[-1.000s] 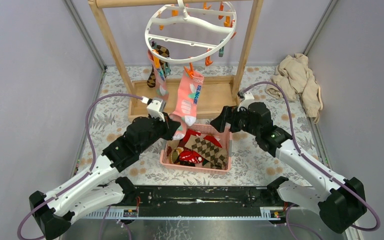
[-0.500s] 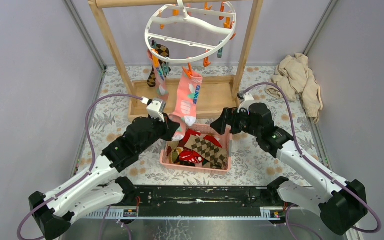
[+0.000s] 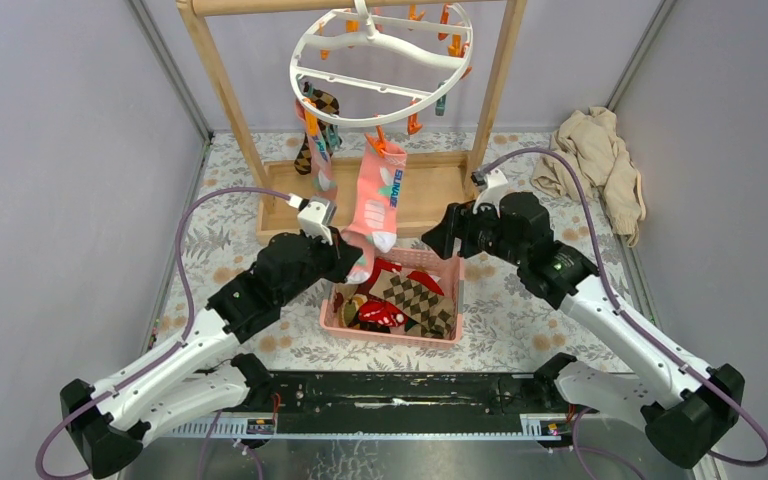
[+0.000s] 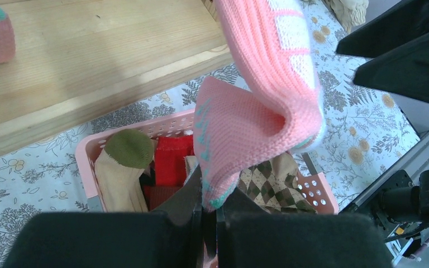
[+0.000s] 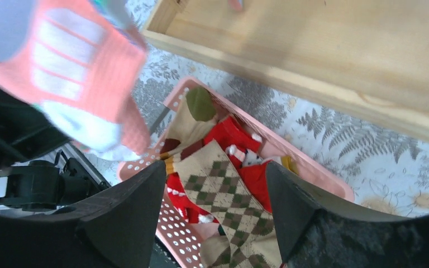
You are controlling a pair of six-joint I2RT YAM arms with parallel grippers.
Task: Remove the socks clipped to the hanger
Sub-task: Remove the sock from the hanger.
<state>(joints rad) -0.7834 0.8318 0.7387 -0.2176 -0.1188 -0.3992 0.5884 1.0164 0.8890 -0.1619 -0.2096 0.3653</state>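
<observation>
Left wrist view: the left gripper (image 4: 208, 209) is clamped tight on the lower end of a pink sock (image 4: 257, 106), which folds upward out of the jaws. In the top external view, that sock hangs by its upper end from an orange clip (image 3: 381, 141) on the white ring hanger (image 3: 305, 45), hooked on the wooden rack (image 3: 222, 95). More socks (image 3: 317, 135) hang at the ring's left side. The right gripper (image 5: 215, 178) stands with fingers apart, nothing between them, above the pink basket (image 3: 388, 336). The basket contains a brown argyle sock (image 5: 229, 223) and red socks (image 5: 229, 134).
</observation>
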